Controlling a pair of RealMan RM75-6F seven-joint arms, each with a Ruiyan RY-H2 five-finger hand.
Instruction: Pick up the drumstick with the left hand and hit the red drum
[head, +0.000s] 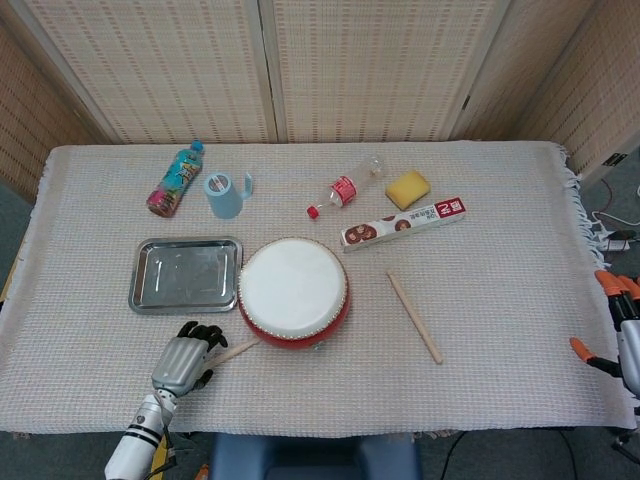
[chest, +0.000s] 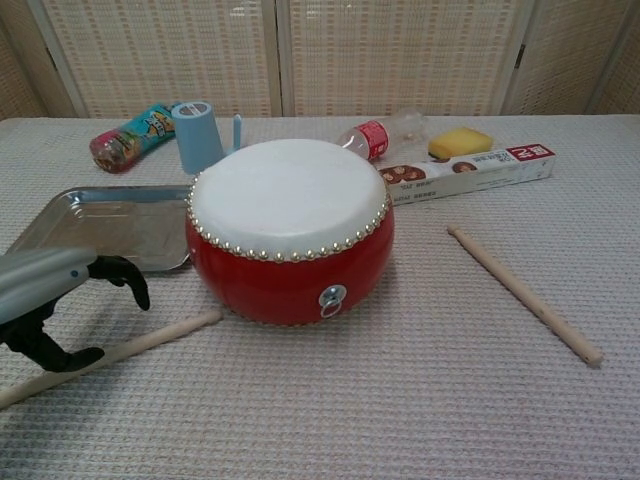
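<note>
On the cloth, front left: the left hand hangs over the near stick, fingers curled downward and parted, the thumb low beside the wood; nothing is in its grasp.
Contact: from the chest view the thumb looks just beside the stick, but whether it touches I cannot tell.
Near stick: lies flat, slanting from the front left up to the drum, its far tip just beside the drum's base (in the head view the hand covers most of its length).
Drum: red shell, white skin, upright at the middle of the table, a metal ring on its near side.
Second stick: flat on the cloth right of the drum, well apart from it.
Tray: steel, just left of the drum, beyond the left hand.
Back row: a colourful bottle on its side, a blue cup beside it, a clear bottle with a red cap lying down, a yellow sponge, and a long box in front of the sponge.
Right hand: at the far right edge of the head view, off the cloth, orange fingertips showing; too much is cut off to tell how it is set.
</note>
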